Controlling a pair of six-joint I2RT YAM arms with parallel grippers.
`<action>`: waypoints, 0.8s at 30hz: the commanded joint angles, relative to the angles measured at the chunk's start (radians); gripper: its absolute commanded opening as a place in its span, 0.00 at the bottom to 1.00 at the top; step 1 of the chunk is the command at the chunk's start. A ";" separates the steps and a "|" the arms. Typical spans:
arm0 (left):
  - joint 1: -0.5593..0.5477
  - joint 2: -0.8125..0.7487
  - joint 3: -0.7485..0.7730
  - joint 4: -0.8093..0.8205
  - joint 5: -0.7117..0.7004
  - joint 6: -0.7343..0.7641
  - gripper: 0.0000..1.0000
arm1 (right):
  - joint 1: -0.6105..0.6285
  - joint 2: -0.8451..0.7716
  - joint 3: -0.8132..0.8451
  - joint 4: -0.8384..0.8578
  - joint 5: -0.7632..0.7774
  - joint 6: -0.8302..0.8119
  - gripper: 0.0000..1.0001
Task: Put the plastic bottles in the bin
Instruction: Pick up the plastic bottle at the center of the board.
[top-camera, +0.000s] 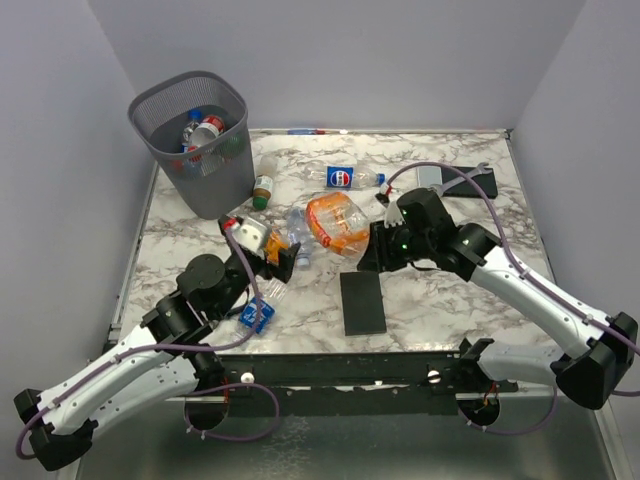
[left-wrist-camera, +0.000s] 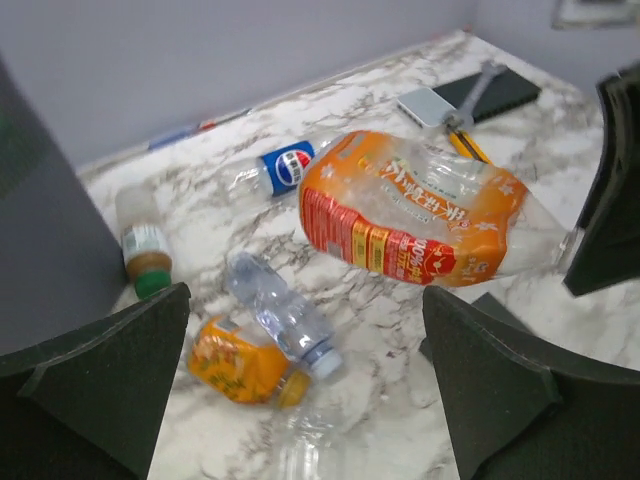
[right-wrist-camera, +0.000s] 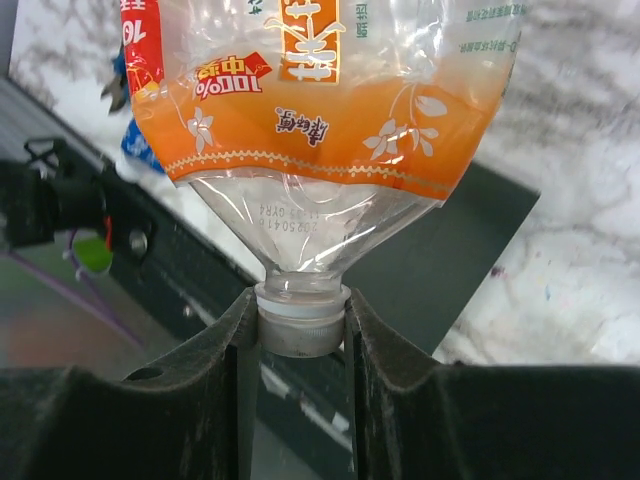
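My right gripper (top-camera: 370, 248) is shut on the white cap (right-wrist-camera: 300, 322) of a large crumpled orange-labelled bottle (top-camera: 338, 222) and holds it above the table; it also shows in the left wrist view (left-wrist-camera: 420, 215). My left gripper (top-camera: 277, 262) is open and empty (left-wrist-camera: 305, 390), over a small clear bottle (left-wrist-camera: 280, 312), a small orange bottle (left-wrist-camera: 235, 360) and a crushed clear bottle (left-wrist-camera: 300, 450). A blue-labelled bottle (top-camera: 345, 178) and a green-capped bottle (top-camera: 263, 187) lie farther back. Another bottle (top-camera: 255, 315) lies by my left arm. The mesh bin (top-camera: 165, 150) at the back left holds several bottles.
A flat black slab (top-camera: 362, 302) lies at the front centre, under the held bottle in the right wrist view (right-wrist-camera: 440, 250). Tools and another slab (top-camera: 440, 178) lie at the back right. Walls close the table on three sides.
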 joint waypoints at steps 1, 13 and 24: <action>0.000 -0.012 -0.034 0.058 0.419 0.628 0.99 | -0.001 -0.041 0.033 -0.245 -0.156 -0.032 0.01; -0.066 0.248 0.117 -0.153 0.450 1.167 0.99 | 0.000 -0.077 0.180 -0.368 -0.242 -0.069 0.01; -0.179 0.405 0.222 -0.166 0.436 1.264 0.90 | -0.001 -0.027 0.251 -0.390 -0.244 -0.098 0.01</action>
